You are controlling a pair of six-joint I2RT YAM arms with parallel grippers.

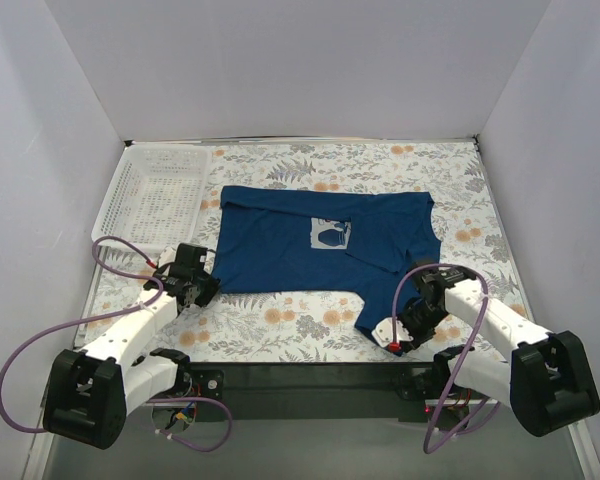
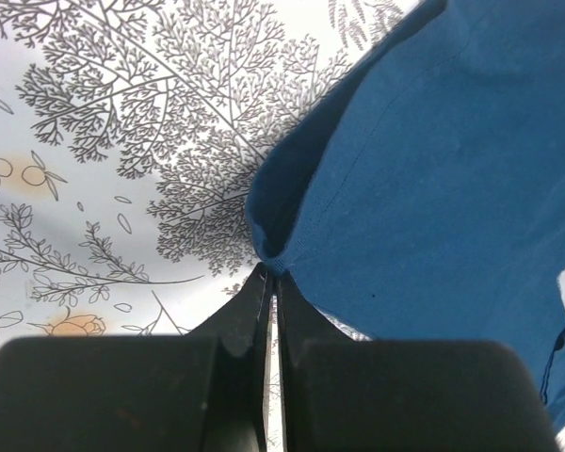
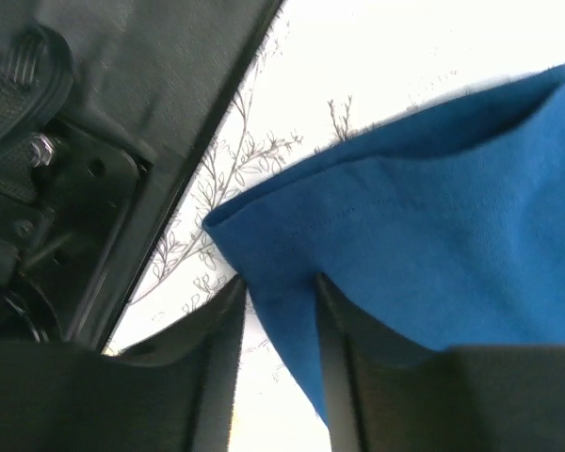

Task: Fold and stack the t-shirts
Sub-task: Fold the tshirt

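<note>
A dark blue t-shirt [image 1: 320, 250] with a pale print lies spread on the floral table cover, its right side partly folded over. My left gripper [image 1: 202, 285] is at the shirt's near left corner. In the left wrist view the jaws [image 2: 271, 273] are shut, pinching a puckered bit of the blue hem [image 2: 433, 188]. My right gripper [image 1: 398, 340] is at the shirt's near right corner. In the right wrist view its fingers [image 3: 281, 292] stand apart, and the blue hem [image 3: 433, 235] lies between them without being clamped.
A white plastic basket [image 1: 155, 195] stands at the back left, next to the shirt. The table's black front edge [image 1: 310, 375] runs close to the right gripper and shows as dark hardware in the right wrist view [image 3: 94, 113]. White walls enclose the table.
</note>
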